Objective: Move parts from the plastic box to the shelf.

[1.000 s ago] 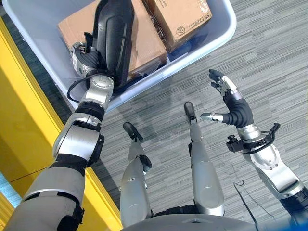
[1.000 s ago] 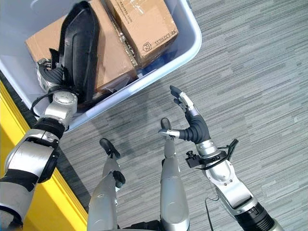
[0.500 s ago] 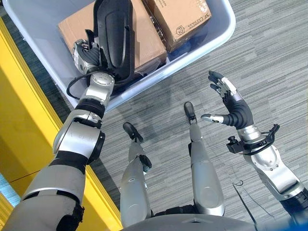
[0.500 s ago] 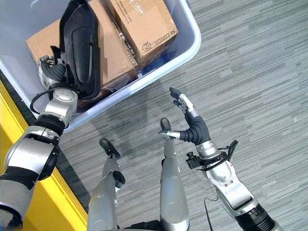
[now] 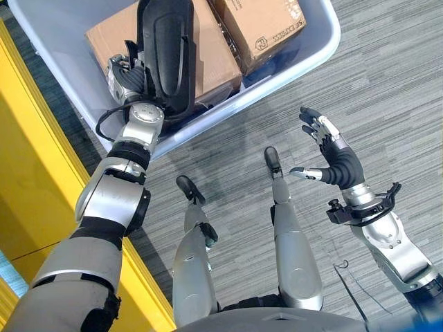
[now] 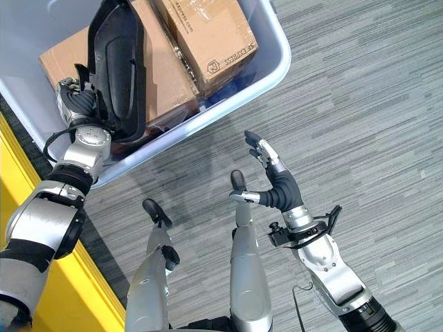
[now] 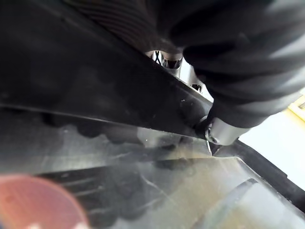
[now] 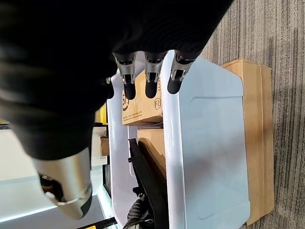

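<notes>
A long black moulded part [image 5: 166, 48] lies tilted over the pale plastic box [image 5: 311, 59]. My left hand [image 5: 127, 77] is shut on its lower edge, just above the box's near corner. In the left wrist view the black part [image 7: 95, 90] lies right against the hand. Two cardboard boxes [image 5: 259, 24] lie in the plastic box behind the part. My right hand [image 5: 333, 158] hangs open over the carpet to the right, apart from the box, holding nothing. Its fingers [image 8: 151, 71] are straight in the right wrist view, pointing at the plastic box [image 8: 205, 157].
A yellow shelf frame [image 5: 34, 180] runs along the left side, close to the box's left corner. Grey striped carpet [image 5: 387, 83] lies open to the right of the box and around my right hand.
The black part has come up a little and turned its broad face more upward in my left hand. My right hand has shifted slightly.
</notes>
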Tool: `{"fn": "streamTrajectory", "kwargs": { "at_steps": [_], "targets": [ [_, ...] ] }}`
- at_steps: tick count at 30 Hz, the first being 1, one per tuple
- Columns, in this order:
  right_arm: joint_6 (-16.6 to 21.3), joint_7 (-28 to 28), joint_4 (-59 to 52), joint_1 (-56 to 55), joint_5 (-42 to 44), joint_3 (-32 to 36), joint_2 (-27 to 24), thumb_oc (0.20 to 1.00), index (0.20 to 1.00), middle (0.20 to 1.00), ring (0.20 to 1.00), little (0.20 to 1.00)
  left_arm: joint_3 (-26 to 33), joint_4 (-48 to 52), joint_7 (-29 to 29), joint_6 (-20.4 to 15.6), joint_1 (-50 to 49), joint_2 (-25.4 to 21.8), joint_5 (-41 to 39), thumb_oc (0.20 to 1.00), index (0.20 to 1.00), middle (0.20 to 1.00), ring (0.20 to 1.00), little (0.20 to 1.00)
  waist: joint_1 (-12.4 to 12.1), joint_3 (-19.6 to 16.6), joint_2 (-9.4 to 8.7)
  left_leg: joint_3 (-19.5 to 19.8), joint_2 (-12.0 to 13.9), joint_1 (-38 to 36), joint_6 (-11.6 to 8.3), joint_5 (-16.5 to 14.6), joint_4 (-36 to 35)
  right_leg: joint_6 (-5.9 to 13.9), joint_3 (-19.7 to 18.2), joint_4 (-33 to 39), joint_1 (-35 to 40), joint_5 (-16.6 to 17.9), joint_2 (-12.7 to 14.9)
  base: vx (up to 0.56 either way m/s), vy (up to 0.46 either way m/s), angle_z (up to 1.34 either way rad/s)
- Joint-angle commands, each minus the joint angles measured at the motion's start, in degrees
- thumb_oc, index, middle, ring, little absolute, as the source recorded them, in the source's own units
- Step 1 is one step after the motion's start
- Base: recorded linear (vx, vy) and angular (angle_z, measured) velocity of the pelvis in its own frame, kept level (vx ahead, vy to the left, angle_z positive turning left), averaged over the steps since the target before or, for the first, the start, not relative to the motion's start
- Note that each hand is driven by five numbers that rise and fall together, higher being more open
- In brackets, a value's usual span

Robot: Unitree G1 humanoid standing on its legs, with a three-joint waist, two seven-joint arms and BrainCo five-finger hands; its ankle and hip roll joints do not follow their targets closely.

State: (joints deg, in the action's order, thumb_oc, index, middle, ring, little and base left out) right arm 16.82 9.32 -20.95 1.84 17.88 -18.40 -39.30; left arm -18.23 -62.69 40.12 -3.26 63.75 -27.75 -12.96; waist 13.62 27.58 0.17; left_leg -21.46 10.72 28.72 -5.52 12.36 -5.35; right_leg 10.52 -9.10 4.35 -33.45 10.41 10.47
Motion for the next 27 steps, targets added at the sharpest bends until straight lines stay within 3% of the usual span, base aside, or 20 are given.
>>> {"fn": "streamTrajectory", "kwargs": {
  "at_steps": [1, 10, 27],
  "targets": [
    [4.43, 0.76, -1.89, -1.32, 0.69, 4.62, -0.86, 1.000, 1.000, 1.000, 1.000, 1.000, 1.63, 0.56, -1.70, -3.28, 0.91, 1.87, -1.18, 0.200, 0.200, 0.200, 0.200, 0.200, 0.81, 0.64, -0.51, 6.96, 0.61, -4.22, -2.67, -4.20, 0.96, -0.48, 2.09, -5.80, 2.54, -5.43, -0.73, 0.00, 0.000, 0.00],
    [4.38, 2.15, -1.39, -0.74, -1.06, 5.27, 0.20, 1.000, 1.000, 1.000, 1.000, 1.000, 4.79, 22.38, 0.92, -6.90, -10.56, 0.74, 0.60, 0.200, 0.200, 0.200, 0.200, 0.200, -0.56, 0.29, -0.74, 7.36, 0.68, -4.44, -2.05, -3.23, 1.34, -0.91, 2.83, -5.79, 3.54, -4.47, -0.54, -0.03, -0.001, 0.01],
    [3.38, 2.04, -0.19, 0.75, -1.59, 5.86, 1.40, 1.000, 1.000, 1.000, 1.000, 1.000, 10.31, 39.18, 0.56, -9.12, -21.93, -0.49, 3.50, 0.200, 0.200, 0.200, 0.200, 0.200, -1.88, -2.49, -1.38, 8.18, 0.53, -7.54, -1.89, -3.92, 1.11, -0.90, 3.64, -5.29, 6.96, -4.81, 0.03, 0.00, 0.009, 0.01]
  ]
}}
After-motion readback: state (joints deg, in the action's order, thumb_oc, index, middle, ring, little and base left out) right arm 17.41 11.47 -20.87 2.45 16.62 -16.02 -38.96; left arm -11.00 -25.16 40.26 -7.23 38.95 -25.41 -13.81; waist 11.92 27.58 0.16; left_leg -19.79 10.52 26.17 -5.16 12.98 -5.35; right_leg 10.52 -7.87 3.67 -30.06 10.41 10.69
